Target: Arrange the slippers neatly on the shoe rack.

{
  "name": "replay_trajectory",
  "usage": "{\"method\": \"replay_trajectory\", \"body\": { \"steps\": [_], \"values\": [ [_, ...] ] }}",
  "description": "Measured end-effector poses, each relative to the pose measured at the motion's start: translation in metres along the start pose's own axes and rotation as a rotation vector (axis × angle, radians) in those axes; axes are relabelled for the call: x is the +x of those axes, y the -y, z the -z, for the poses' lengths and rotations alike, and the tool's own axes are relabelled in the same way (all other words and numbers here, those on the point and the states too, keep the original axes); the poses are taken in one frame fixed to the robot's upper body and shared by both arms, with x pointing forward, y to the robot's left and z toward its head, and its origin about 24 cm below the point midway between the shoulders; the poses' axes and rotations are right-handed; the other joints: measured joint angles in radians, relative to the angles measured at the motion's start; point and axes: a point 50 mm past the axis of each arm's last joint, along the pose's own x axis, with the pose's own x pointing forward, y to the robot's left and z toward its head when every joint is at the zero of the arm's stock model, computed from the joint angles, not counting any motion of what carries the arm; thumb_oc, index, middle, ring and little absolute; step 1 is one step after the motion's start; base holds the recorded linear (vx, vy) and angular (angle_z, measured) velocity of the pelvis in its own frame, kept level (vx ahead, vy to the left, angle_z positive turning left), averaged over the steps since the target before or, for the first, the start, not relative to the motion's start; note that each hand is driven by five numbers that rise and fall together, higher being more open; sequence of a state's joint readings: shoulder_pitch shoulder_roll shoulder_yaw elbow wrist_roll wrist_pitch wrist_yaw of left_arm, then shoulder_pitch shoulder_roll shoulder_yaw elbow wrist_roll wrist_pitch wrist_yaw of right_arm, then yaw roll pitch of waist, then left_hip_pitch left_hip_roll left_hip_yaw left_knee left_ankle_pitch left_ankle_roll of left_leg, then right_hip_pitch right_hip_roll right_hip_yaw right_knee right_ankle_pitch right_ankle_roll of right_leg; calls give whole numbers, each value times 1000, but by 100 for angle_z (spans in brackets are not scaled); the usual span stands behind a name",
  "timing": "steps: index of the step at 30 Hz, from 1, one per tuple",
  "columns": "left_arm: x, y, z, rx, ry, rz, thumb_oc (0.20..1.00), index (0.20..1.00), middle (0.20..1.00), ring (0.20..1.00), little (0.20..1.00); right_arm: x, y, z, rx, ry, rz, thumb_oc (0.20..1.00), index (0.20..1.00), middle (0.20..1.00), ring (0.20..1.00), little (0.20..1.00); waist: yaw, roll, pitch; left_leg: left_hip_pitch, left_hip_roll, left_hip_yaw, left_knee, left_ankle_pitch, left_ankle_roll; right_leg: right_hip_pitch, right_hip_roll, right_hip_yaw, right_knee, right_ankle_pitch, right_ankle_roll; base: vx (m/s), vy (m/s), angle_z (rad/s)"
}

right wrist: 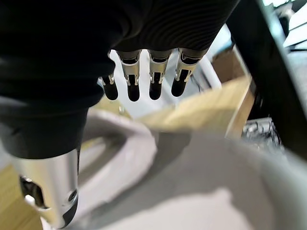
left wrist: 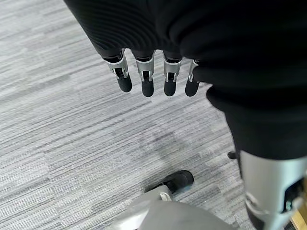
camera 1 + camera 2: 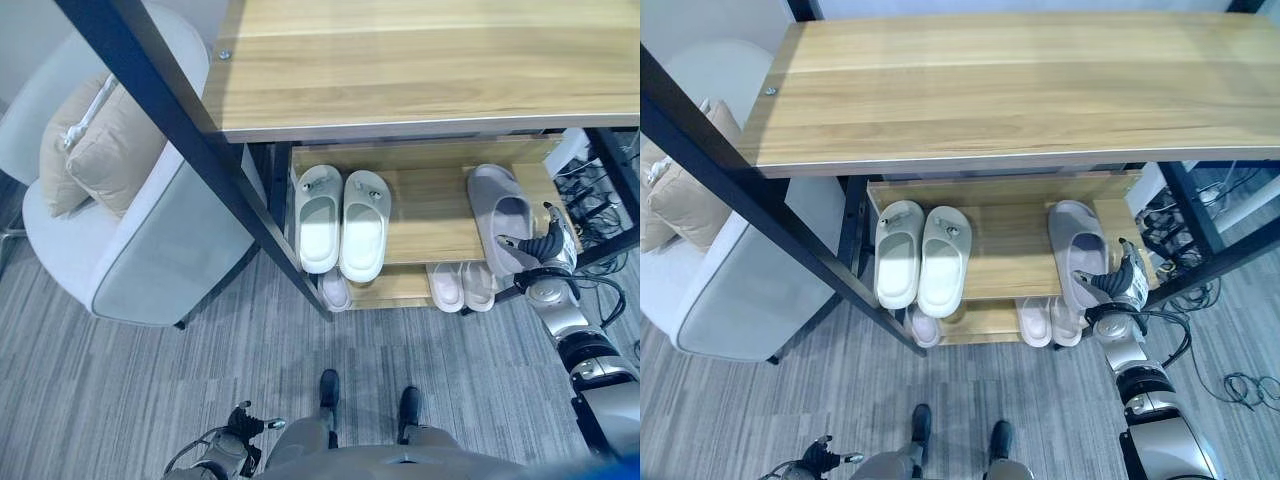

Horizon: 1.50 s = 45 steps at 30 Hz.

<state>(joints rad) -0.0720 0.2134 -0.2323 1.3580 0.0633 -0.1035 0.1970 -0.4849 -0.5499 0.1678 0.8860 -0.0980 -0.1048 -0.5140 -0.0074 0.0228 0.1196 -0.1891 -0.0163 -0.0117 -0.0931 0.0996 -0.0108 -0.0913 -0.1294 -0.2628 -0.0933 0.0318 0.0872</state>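
Grey carpet (image 3: pixel 150 380) with a fine streaked weave covers the floor, and on it stands a shoe rack (image 3: pixel 1000 90) — pale wood-grain boards in a black metal frame. Its broad top board is bare. On the middle shelf (image 3: pixel 430 215) a pair of white slippers (image 3: pixel 341 222) lies side by side at the left end, smooth moulded foam with rounded toes and a small stud on each strap. At the right end of the same shelf lies a single grey slipper (image 3: pixel 499 215), thick-soled and matte, set lengthwise and well apart from the white pair. On the lower shelf, partly hidden under the board above, a pale slipper (image 3: pixel 336 290) pokes out at the left and a pale pair (image 3: pixel 461 287) at the right.

Beside the rack on the left sits a rounded armchair (image 3: pixel 150 260) in light grey fabric with a beige cushion (image 3: pixel 95 145) leaning on its back.

The right hand (image 3: pixel 548 248) is at the heel end of the grey slipper; in the right wrist view its fingers (image 1: pixel 133 79) hang straight above the slipper's soft grey strap while the thumb reaches down beside it, and a firm grasp cannot be made out. The left hand (image 3: pixel 232 440) hangs low by the robot's side; its fingers (image 2: pixel 147 79) are straight and relaxed over the carpet, holding nothing.
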Motion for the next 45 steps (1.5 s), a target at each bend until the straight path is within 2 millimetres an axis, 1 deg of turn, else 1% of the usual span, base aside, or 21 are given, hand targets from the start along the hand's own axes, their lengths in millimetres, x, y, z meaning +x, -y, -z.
{"method": "replay_trajectory", "body": {
  "steps": [2,4,7,9,11,12,16,18,20,21,22,24,26,27,30,32,35,39,41,43,45],
  "values": [
    [0,-1,-1,-3,1,-2,1000,1000,1000,1000,1000,6,3,-9,40,7,19,1000,1000,1000,1000,1000,-2,5,23,-7,1,0,0,2,0,-8,1,0,0,1,-1,0,0,0],
    [0,-1,-2,-9,7,-3,1000,1000,1000,1000,1000,12,7,-17,90,5,38,1000,1000,1000,1000,1000,-1,9,27,-30,3,0,0,3,-2,-31,3,0,-2,2,-1,0,0,0],
    [1,-2,-4,-15,17,-5,1000,1000,1000,1000,1000,17,14,-22,146,-3,71,1000,1000,1000,1000,1000,0,15,38,-41,4,1,0,5,-3,-42,4,1,0,4,-4,0,0,0],
    [1,-2,-6,-17,25,-5,1000,1000,1000,1000,1000,20,15,-25,150,-3,77,1000,1000,1000,1000,1000,0,17,41,-41,4,1,0,5,-3,-42,4,1,0,4,-4,0,0,0],
    [3,-9,-13,-41,40,-22,1000,1000,1000,1000,1000,28,20,-36,153,22,88,1000,1000,1000,1000,1000,-3,17,44,-76,7,2,0,12,-5,-78,7,2,0,13,-7,6,5,-4],
    [3,-9,-15,-39,46,-23,1000,1000,1000,1000,1000,29,21,-38,159,25,88,1000,1000,1000,1000,1000,-3,18,49,-77,7,3,0,13,-4,-79,6,2,0,14,-7,0,0,0],
    [4,-9,-18,-24,66,-21,1000,1000,1000,1000,1000,33,29,-41,132,43,91,1000,1000,1000,1000,1000,-1,22,62,-78,7,2,0,14,-4,-79,7,2,0,15,-7,0,0,0],
    [5,-12,-30,-17,106,-25,1000,1000,1000,1000,1000,39,36,-48,95,73,94,1000,1000,1000,1000,1000,-3,18,70,-96,9,2,0,18,-8,-98,9,2,0,18,-9,0,0,0],
    [6,-15,-36,-17,124,-31,1000,1000,1000,1000,1000,42,38,-48,87,62,95,1000,1000,1000,1000,1000,-4,14,77,-108,11,1,0,27,-7,-109,12,1,0,27,-8,0,0,0],
    [6,-15,-35,-17,120,-32,1000,1000,1000,1000,1000,44,39,-49,81,57,86,774,774,774,774,774,-2,13,78,-107,12,0,0,29,-8,-107,12,1,0,28,-8,0,0,0],
    [6,-17,-34,-15,119,-36,1000,1000,1000,1000,1000,45,39,-52,72,61,77,200,200,200,200,200,-1,13,81,-107,13,0,0,32,-9,-107,14,1,0,32,-10,0,0,0],
    [6,-18,-34,-14,118,-40,1000,1000,1000,1000,1000,51,45,-59,69,47,104,200,200,200,200,200,5,16,86,-107,16,-2,0,31,-18,-106,16,0,0,34,-12,0,0,0],
    [6,-18,-34,-14,118,-40,1000,1000,1000,1000,1000,55,48,-70,82,69,112,200,200,200,200,200,24,13,94,-108,19,-5,0,33,-19,-105,19,-1,0,36,-15,-4,-2,4],
    [6,-18,-32,-13,116,-39,1000,1000,1000,1000,1000,55,48,-71,83,73,109,200,200,200,200,200,28,12,95,-107,19,-12,0,39,-12,-102,20,-8,1,36,-16,-15,6,15],
    [6,-19,-34,-13,119,-41,1000,1000,1000,1000,1000,57,47,-83,85,108,99,200,200,200,200,200,41,3,101,-107,17,-24,0,41,-10,-98,19,-17,1,34,-18,-12,7,12],
    [6,-20,-36,-12,123,-44,1000,1000,1000,1000,1000,57,45,-83,80,111,90,200,200,200,200,200,42,-6,106,-106,16,-24,0,42,-9,-96,19,-16,1,34,-18,0,0,0],
    [7,-22,-37,-11,125,-48,1000,1000,1000,1000,1000,55,43,-87,52,141,81,200,200,200,200,200,26,-20,112,-85,16,-25,0,44,-10,-73,19,-16,1,34,-18,0,0,0],
    [7,-24,-38,-10,127,-52,1000,1000,1000,1000,1000,48,37,-75,30,142,61,200,200,200,200,200,12,-26,108,-69,17,-24,0,43,-11,-59,20,-15,1,34,-18,0,0,0],
    [7,-24,-37,-10,123,-52,1000,1000,1000,1000,1000,40,31,-62,14,131,41,200,200,200,200,200,7,-30,106,-59,17,-24,0,43,-11,-47,20,-13,1,35,-19,0,0,0],
    [7,-23,-37,-3,121,-51,1000,1000,1000,1000,1000,32,22,-53,34,115,19,200,200,200,200,200,-4,-32,102,-43,18,-20,0,43,-11,-35,20,-9,1,35,-19,-5,0,-5],
    [6,-21,-34,-3,112,-47,1000,1000,1000,1000,1000,21,10,-39,55,83,-11,200,200,200,200,200,-5,-40,80,-37,20,-18,-1,40,-12,-29,21,-7,1,34,-19,7,-2,-3]
  ]
}}
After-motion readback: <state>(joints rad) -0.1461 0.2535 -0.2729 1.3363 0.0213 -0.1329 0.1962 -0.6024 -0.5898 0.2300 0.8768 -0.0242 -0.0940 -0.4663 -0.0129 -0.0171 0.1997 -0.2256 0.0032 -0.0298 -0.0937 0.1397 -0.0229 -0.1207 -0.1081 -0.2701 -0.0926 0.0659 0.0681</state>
